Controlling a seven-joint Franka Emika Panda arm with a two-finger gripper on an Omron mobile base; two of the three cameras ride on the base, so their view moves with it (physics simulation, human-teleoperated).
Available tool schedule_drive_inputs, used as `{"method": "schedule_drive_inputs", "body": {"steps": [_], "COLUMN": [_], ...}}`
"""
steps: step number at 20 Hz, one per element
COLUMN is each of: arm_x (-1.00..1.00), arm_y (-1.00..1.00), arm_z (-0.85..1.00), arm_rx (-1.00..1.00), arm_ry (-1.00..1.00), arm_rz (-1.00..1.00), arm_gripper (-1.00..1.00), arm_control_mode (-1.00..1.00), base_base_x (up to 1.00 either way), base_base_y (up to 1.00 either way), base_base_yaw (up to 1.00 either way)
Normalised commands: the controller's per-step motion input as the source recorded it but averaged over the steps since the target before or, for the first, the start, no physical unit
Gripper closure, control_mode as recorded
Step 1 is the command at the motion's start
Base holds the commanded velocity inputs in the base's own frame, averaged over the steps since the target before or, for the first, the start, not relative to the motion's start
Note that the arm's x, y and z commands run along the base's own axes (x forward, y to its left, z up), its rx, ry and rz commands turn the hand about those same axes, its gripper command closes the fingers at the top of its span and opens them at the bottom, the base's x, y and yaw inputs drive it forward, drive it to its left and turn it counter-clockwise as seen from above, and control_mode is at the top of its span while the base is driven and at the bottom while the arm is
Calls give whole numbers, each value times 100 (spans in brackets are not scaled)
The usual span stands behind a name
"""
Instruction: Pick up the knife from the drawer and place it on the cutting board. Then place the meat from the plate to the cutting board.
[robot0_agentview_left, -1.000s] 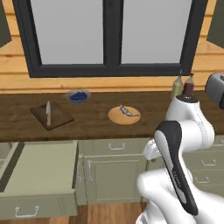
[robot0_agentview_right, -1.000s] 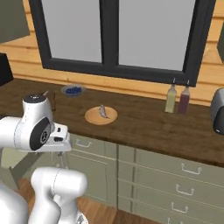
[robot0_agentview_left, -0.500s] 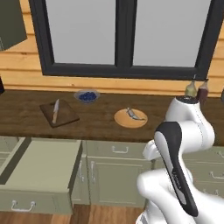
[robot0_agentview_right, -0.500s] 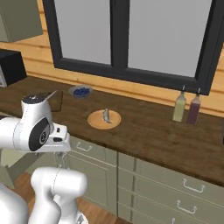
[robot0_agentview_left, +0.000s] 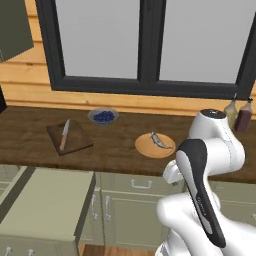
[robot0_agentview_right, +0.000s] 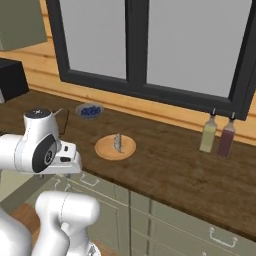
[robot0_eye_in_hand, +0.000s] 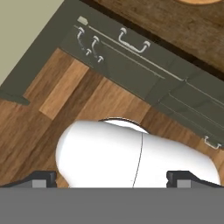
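Gripper (robot0_eye_in_hand: 112, 177) fingertips stand wide apart, empty, over the floor. Leftmost, the pale olive-green drawer (robot0_agentview_left: 45, 210) hangs open; the small wooden-handled knife (robot0_agentview_left: 64, 135) already lies on the dark-brown cutting board (robot0_agentview_left: 70, 136). Rightward, the silvery meat (robot0_agentview_left: 160, 140) waits on the round tan plate (robot0_agentview_left: 155, 145), unmoved.

I find no readable text, label, brand, number or sign from my station: the two bottles (robot0_agentview_right: 217, 135) on the counter (robot0_agentview_right: 170, 160) carry no legible labels, and the drawer (robot0_agentview_left: 45, 210), the cabinet fronts (robot0_eye_in_hand: 131, 65) and the window frame (robot0_agentview_left: 145, 47) are plain, unmarked surfaces.
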Motion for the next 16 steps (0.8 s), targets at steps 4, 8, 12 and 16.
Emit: {"method": "schedule_drive_inputs", "body": {"steps": [4, 8, 12, 16], "arm_x": [0, 0, 0, 0], "arm_y": [0, 0, 0, 0], "arm_z": [0, 0, 0, 0], "arm_rx": [0, 0, 0, 0], "arm_ry": [0, 0, 0, 0], "arm_rz": [0, 0, 0, 0], "arm_gripper": [-100, -100, -100, -100], "arm_control_mode": [100, 100, 100, 100], "base_base_x": [61, 34, 0, 0], "base_base_y": [1, 11, 0, 0], "base_base_yaw": [-2, -1, 0, 0]}}
